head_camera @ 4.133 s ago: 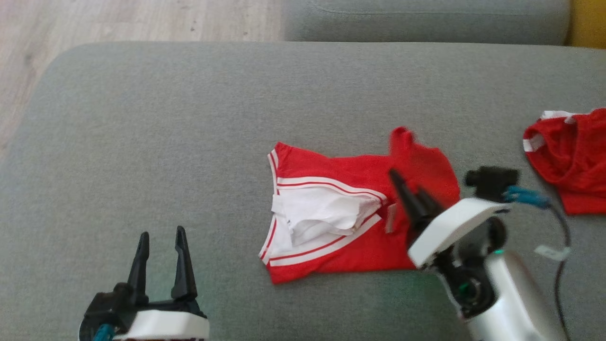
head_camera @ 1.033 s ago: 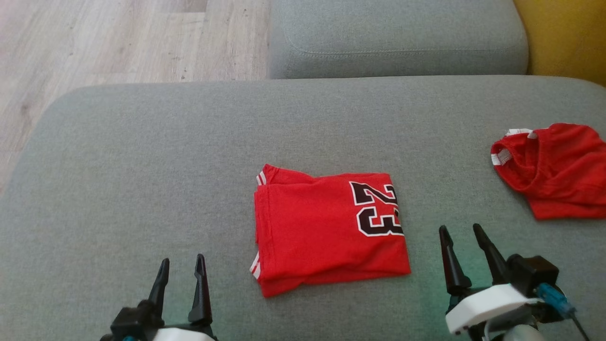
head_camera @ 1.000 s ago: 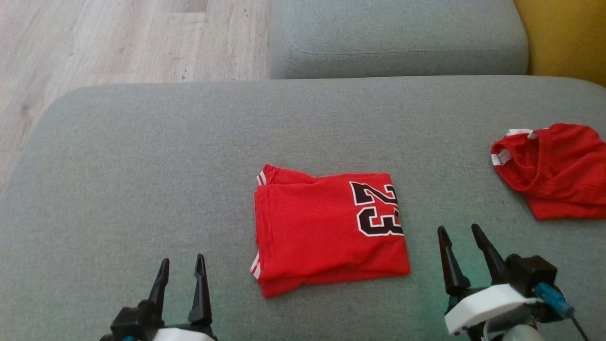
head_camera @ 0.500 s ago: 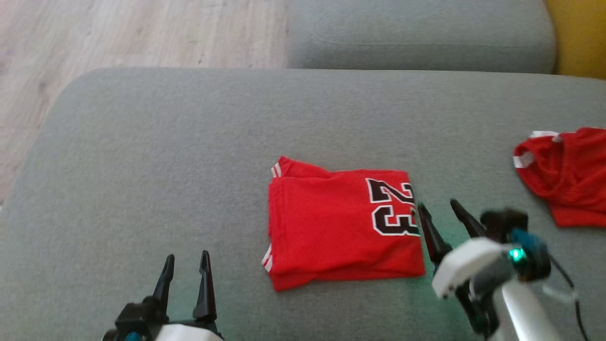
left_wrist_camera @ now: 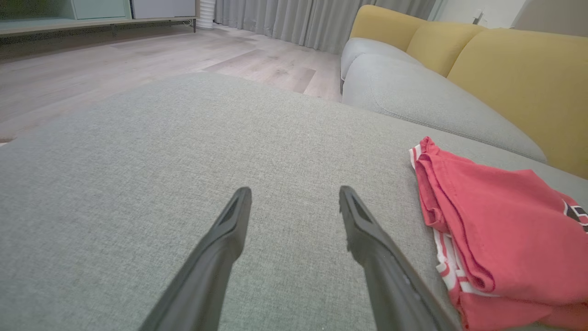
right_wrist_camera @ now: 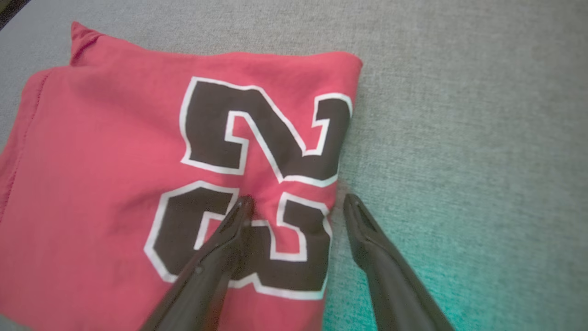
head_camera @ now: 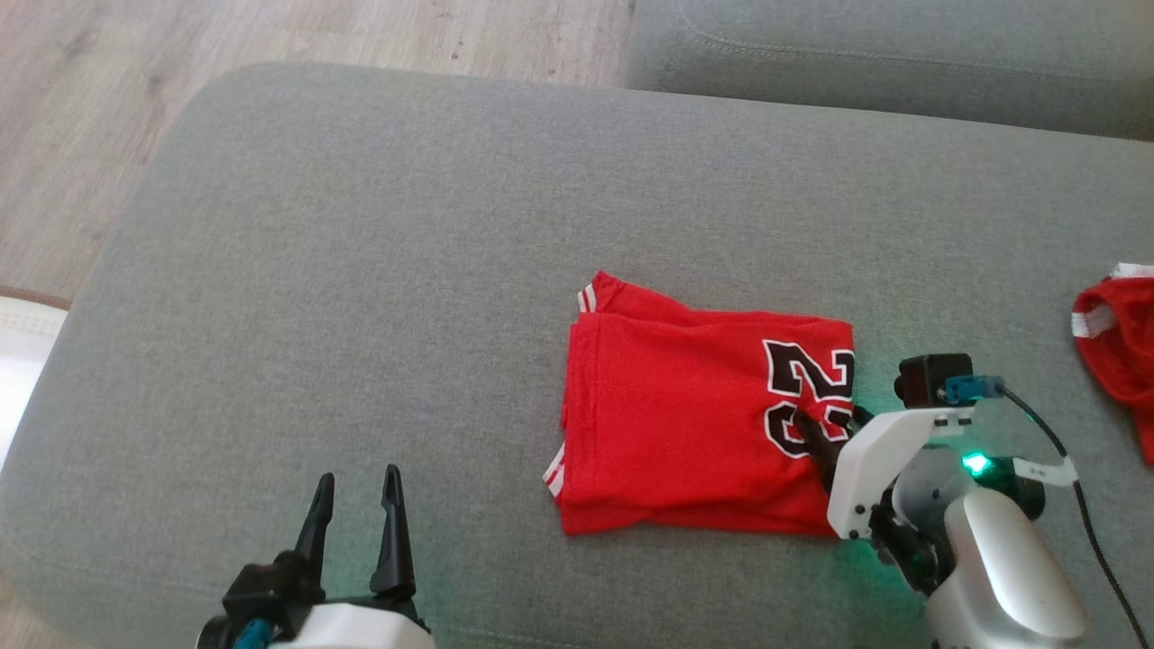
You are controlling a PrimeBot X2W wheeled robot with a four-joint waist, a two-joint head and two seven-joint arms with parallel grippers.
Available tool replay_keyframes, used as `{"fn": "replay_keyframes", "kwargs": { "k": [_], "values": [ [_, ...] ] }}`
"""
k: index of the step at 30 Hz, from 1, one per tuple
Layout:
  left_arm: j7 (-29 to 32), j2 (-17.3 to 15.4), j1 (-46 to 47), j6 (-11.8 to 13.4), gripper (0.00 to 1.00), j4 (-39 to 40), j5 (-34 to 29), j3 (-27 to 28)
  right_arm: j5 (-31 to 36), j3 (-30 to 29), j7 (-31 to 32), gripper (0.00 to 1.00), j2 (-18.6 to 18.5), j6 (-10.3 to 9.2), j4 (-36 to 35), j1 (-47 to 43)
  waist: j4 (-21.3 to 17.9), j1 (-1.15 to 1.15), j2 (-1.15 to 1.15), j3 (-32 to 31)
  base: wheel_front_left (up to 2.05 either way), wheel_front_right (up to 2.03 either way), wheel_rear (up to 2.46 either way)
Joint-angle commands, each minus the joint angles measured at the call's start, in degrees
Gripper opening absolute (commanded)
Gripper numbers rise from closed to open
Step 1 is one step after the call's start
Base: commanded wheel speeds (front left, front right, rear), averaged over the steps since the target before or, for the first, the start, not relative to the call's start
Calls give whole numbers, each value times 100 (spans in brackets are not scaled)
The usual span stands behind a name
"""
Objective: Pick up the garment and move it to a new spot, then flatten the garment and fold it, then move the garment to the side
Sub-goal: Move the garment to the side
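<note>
1. Fingers [right_wrist_camera: 216,257] of the right gripper [right_wrist_camera: 297,201] stand spread wide and hold nothing. One tip rests on the black numeral [right_wrist_camera: 257,133]. The other is over bare cushion just past the cloth's edge.
2. That straddled edge is the 3 o'clock side of the folded red garment [head_camera: 676,424]. In the right wrist view the rest of the fold spreads away toward 10 o'clock.
3. In the head view the fold lies mid-cushion, its slightly longer side running 9 to 3 o'clock.
4. I judge the right arm the nearer one, placed to pinch this edge for the move aside.
5. Wide open and empty, the left gripper [left_wrist_camera: 295,192] hovers over the sofa cushion [head_camera: 361,270], with the garment near at its 3 o'clock.
6. Well apart at 3 o'clock lies a second red garment [head_camera: 1118,361].
</note>
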State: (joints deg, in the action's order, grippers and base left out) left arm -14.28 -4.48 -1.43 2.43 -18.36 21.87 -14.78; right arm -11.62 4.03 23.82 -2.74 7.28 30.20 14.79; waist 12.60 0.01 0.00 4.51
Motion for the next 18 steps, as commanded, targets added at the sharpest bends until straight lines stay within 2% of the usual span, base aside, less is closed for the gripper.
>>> {"fn": "replay_keyframes", "kwargs": {
  "k": [1,3,4,5,6,7,8,9,13,18],
  "values": [
    [-68,30,274,-12,100,123,11,185,-32,119,84,100,-14,21,-128,284,42,-1,0,32,0,0,0],
    [-69,40,288,-21,100,120,2,194,-76,130,156,100,-14,21,-79,305,64,-1,0,53,0,0,0],
    [-70,44,295,-26,100,130,-5,201,-107,138,167,95,-14,21,-59,320,67,-1,0,68,0,0,0],
    [-70,49,302,-30,100,143,-13,210,-140,157,172,75,-14,21,-39,338,64,-1,0,86,0,0,0],
    [-70,53,305,-36,100,156,-24,215,-169,187,170,49,-14,21,-24,362,50,-1,0,106,0,0,0],
    [-70,56,308,-40,100,168,-38,221,-194,219,159,36,-14,21,-11,391,27,-1,0,131,0,0,0],
    [-71,58,312,-45,100,178,-53,226,-219,241,120,15,-14,21,-8,425,-5,-1,0,159,0,0,0],
    [-71,60,318,-52,100,185,-70,226,-229,254,62,0,-14,21,-5,470,-44,-1,0,186,0,0,0],
    [-71,68,352,-87,100,236,-130,214,-171,328,-192,0,-15,21,-28,690,-304,-1,0,305,0,0,0],
    [-71,73,428,-111,100,363,-189,209,29,300,-441,0,-197,21,-209,932,-870,-1,0,406,0,0,0]
  ]
}}
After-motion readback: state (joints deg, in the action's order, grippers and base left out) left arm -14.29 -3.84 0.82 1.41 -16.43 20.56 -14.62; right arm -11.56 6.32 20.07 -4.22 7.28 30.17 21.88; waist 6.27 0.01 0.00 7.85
